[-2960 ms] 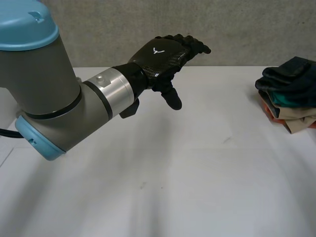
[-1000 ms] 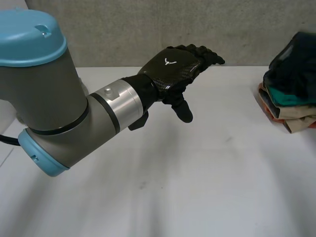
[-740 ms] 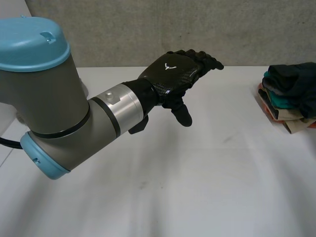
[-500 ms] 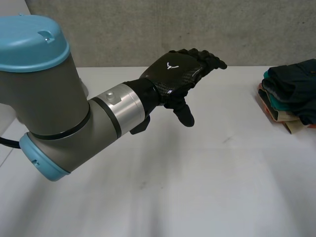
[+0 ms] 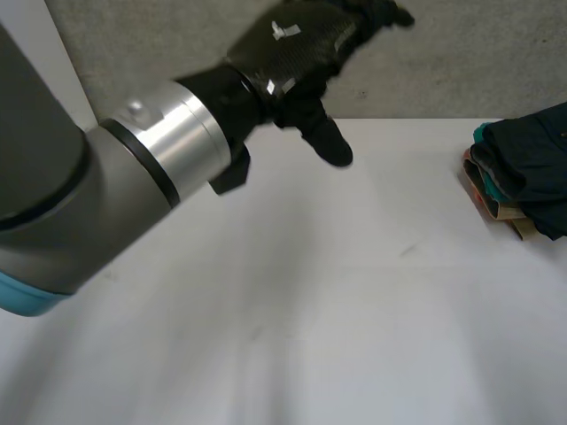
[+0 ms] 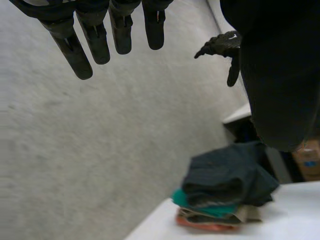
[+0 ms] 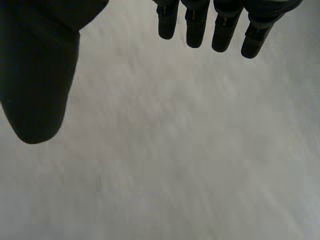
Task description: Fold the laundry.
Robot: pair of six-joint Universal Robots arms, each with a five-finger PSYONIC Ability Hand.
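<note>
The stack of folded clothes, dark navy over teal, beige and orange, sits at the white table's three-o'clock edge, four o'clock from the raised left hand, straight-fingered and empty; the right hand, equally open, is likely nearer.

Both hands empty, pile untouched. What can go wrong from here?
Laundry pile sits near the table's far edge; a sweeping grab may push it off.
It holds several garments, dark one on top; the open right hand might lift more than one.
Left arm, left hand raised, covers much of the head view and may hide the folding.
</note>
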